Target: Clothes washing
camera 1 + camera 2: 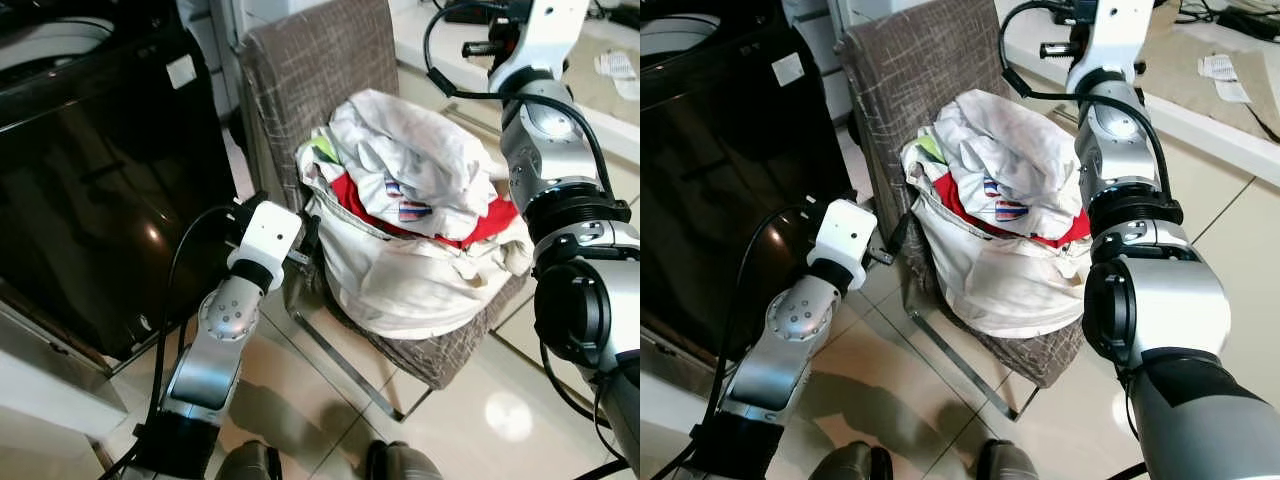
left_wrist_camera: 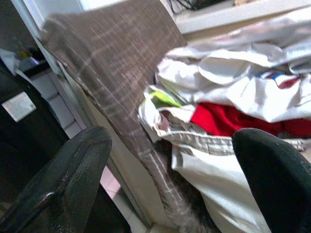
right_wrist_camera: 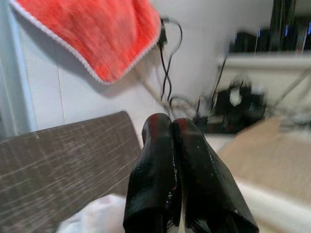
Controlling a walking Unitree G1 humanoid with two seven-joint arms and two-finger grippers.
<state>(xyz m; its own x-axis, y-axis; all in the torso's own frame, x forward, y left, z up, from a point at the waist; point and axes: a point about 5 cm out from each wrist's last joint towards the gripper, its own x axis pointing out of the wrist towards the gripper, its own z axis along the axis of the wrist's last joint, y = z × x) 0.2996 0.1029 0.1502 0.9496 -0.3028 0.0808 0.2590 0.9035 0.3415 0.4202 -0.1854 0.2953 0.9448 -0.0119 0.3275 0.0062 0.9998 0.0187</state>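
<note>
On the woven chair (image 1: 300, 60), the laundry pile (image 1: 415, 215) lies just ahead of the left gripper (image 2: 170, 184), fingers wide; the right gripper (image 3: 187, 174), pressed closed, hovers above.

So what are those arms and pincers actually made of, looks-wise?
Both arms are silver metal segments with black ring joints and round silver joint caps; black cables loop alongside. The left gripper and right gripper each have two thick, glossy black fingers, behind white wrist housings.

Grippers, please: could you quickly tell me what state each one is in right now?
Left gripper: open, empty, facing the laundry pile on the chair.
Right gripper: fingers shut, holding nothing, raised above the chair.
</note>
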